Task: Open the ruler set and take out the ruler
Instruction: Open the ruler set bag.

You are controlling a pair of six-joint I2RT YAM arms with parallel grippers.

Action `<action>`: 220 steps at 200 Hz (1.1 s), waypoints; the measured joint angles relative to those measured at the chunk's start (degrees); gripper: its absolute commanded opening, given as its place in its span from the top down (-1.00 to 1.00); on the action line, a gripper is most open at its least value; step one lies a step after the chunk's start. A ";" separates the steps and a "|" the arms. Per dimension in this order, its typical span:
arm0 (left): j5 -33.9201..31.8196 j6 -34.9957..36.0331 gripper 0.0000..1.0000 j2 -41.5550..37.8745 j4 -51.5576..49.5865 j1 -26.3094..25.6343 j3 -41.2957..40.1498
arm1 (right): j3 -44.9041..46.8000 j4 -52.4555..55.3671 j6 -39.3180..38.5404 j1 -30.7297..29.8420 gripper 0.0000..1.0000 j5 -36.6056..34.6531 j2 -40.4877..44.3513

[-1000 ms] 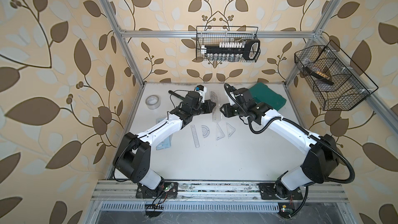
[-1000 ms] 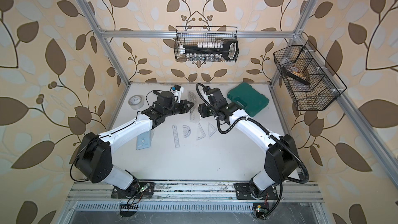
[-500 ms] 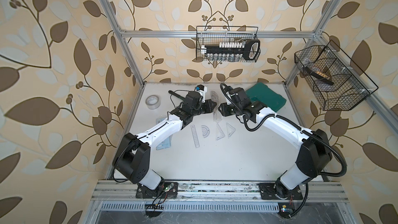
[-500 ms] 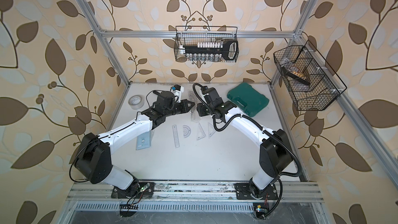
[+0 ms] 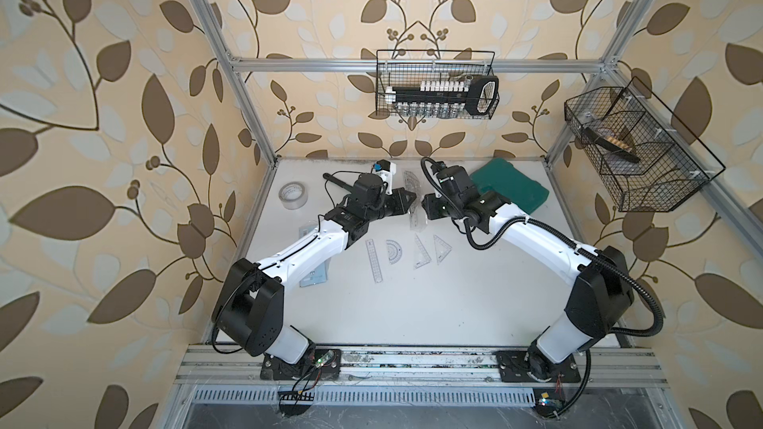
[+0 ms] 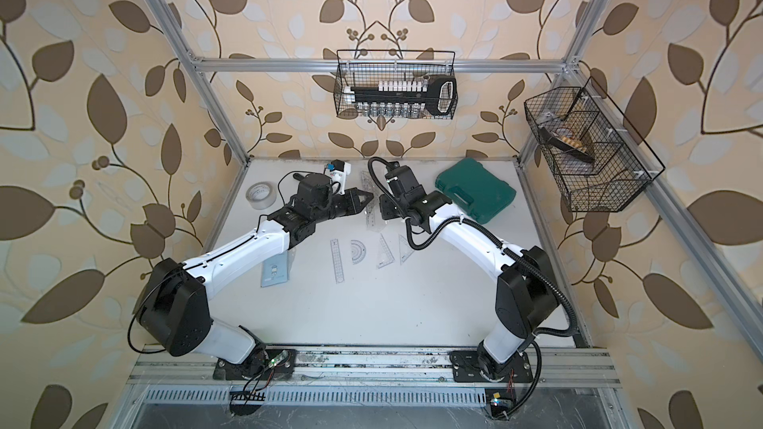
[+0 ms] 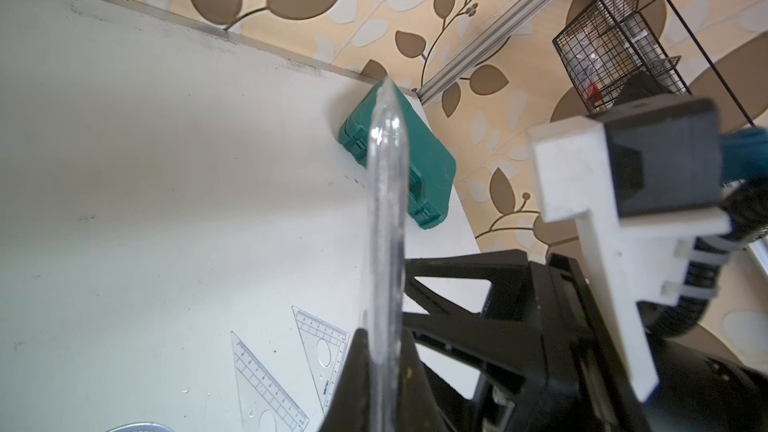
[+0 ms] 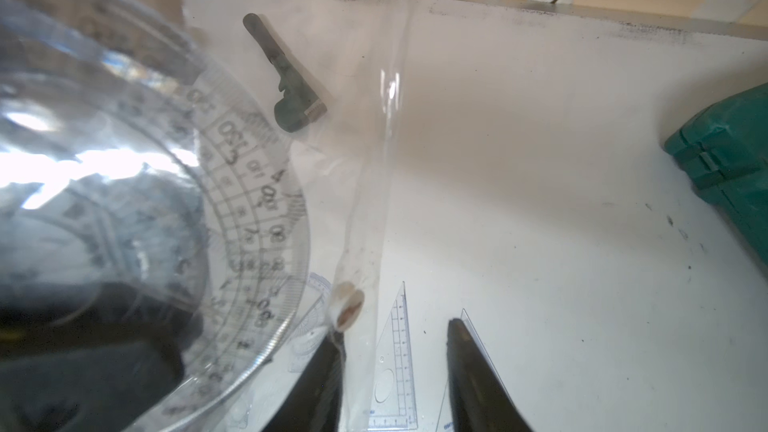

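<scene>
Left gripper (image 7: pixel 384 351) pinches the thin, glossy, clear plastic ruler set pouch (image 7: pixel 386 201) edge-on; right gripper (image 8: pixel 395 330) has dark tapered jaws partly apart, film between them.

Our twin arms, white and black.
We wear white shells on left arm (image 5: pixel 305 251) and right arm (image 5: pixel 541 237) between black joints; left gripper (image 7: pixel 384 336) and right gripper (image 8: pixel 395 338) have black wedge fingers; ribbed black cable (image 5: pixel 479 247) loops beside the right.

glossy clear plastic pouch (image 7: pixel 384 222), matt white table (image 5: pixel 413 303), textured green plastic case (image 6: pixel 475 196)
</scene>
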State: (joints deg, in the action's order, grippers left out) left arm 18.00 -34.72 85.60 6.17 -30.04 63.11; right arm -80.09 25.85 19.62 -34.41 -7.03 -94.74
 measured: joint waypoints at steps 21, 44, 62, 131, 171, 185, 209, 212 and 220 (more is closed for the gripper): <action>0.04 -0.04 1.00 0.00 0.02 0.00 0.00 | -0.07 0.17 -0.20 -0.13 0.24 -0.57 0.00; 0.22 -0.15 1.00 0.00 0.04 0.00 0.00 | -0.24 0.35 -0.24 -0.33 0.29 -1.20 -0.02; 0.63 -0.17 1.00 0.00 0.09 -0.02 0.00 | -0.52 0.63 -0.44 -0.37 0.32 -1.75 -0.02; 1.07 -0.22 1.00 0.00 1.16 -0.04 0.00 | -2.80 1.51 -1.55 -0.63 0.69 -3.08 -0.92; 1.07 -0.22 1.00 0.00 1.60 -0.07 0.00 | -2.97 1.46 -2.27 -0.90 1.00 -2.95 -0.92; 1.07 -0.22 1.00 0.00 1.60 -0.07 0.00 | -2.97 1.44 -2.38 -0.90 1.00 -2.84 -0.92; 0.98 -0.17 1.00 0.00 1.49 -0.04 0.00 | -2.95 1.40 -2.67 -0.83 1.00 -2.45 -0.92; 0.98 -0.17 1.00 0.00 1.44 -0.04 0.00 | -2.95 1.40 -2.75 -0.81 1.00 -2.34 -0.92; 0.87 -0.15 1.00 0.00 1.31 -0.04 0.00 | -2.93 1.40 -2.80 -0.63 1.00 -1.81 -0.90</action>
State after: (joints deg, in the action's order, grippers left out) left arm 18.87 -34.87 85.60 7.49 -30.09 63.11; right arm -83.02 27.24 16.82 -35.05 -8.84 -95.64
